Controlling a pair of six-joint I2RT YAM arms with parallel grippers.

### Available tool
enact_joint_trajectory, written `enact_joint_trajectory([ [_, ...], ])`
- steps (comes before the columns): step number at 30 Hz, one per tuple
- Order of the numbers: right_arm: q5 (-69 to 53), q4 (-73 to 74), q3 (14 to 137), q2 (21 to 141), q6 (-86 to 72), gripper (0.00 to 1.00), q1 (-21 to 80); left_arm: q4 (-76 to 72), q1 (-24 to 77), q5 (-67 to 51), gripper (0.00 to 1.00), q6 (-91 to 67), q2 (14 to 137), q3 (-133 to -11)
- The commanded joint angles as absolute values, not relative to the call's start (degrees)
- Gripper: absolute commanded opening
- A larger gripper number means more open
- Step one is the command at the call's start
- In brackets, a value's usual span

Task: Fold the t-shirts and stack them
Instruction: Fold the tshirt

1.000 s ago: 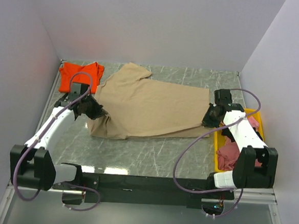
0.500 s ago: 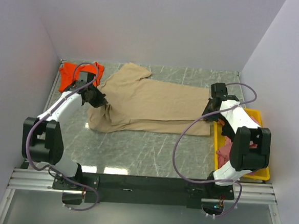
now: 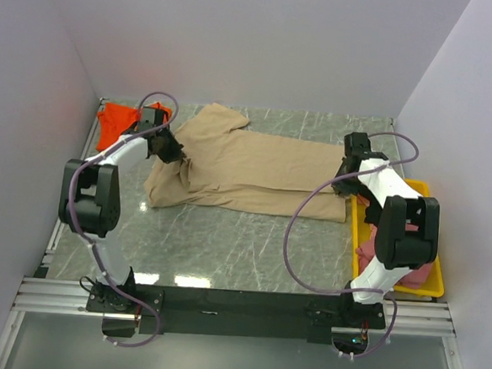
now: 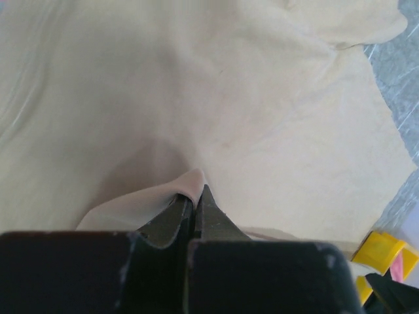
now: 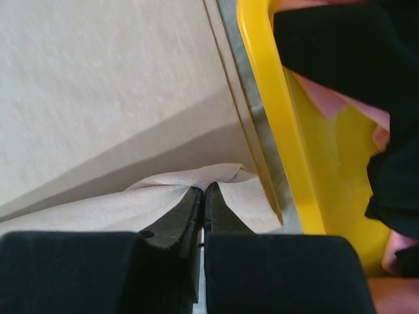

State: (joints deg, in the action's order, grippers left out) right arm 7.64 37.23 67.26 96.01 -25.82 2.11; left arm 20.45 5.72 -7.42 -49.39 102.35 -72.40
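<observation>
The large tan-beige t-shirt (image 3: 255,170) lies spread across the table, its near edge lifted and folded back over itself. My left gripper (image 3: 174,152) is shut on a pinch of its cloth (image 4: 190,183) at the left side. My right gripper (image 3: 346,181) is shut on its hem (image 5: 216,178) at the right side, next to the tray. The orange-red t-shirt (image 3: 115,123) lies bunched at the back left, behind the left arm. A pink t-shirt (image 3: 375,244) lies in the yellow tray, with dark cloth (image 5: 340,52) showing in the right wrist view.
The yellow plastic tray (image 3: 357,230) stands at the table's right edge, close beside my right gripper; its rim (image 5: 275,111) runs just right of the held hem. White walls enclose the table at left, back and right. Both arms' cables loop over the table.
Both grippers have moved away from the bases toward the back, carrying the tan shirt's near edge over the shirt. The fold now lies further back.
</observation>
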Motion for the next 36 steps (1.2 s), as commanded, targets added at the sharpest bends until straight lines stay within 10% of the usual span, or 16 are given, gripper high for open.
enact_joint_trajectory([
  [1,9.75,34.89,70.13,98.25,-25.31,0.00,2.29,13.98,5.80,-12.04,0.01,-44.39,105.11,-77.34],
  [9,11.78,35.16,71.72,100.46,-24.61,0.09,2.29,18.71,5.80,-10.64,0.11,-39.12,112.41,-86.83],
  [14,10.21,34.98,73.04,99.67,-23.38,0.43,2.37,22.75,5.80,-11.16,0.99,-35.25,114.78,-93.40],
  [18,8.70,34.72,73.83,97.04,-21.28,0.64,3.86,24.52,5.80,-10.37,0.99,-34.89,111.81,-93.61],
  [26,7.57,33.49,69.00,90.62,-22.41,0.68,12.21,19.08,6.24,-10.27,0.99,-38.49,91.77,-69.02],
  [36,-1.76,25.40,60.21,95.88,-26.80,0.74,14.59,12.56,5.28,-10.82,0.99,-46.66,96.06,-55.73],
])
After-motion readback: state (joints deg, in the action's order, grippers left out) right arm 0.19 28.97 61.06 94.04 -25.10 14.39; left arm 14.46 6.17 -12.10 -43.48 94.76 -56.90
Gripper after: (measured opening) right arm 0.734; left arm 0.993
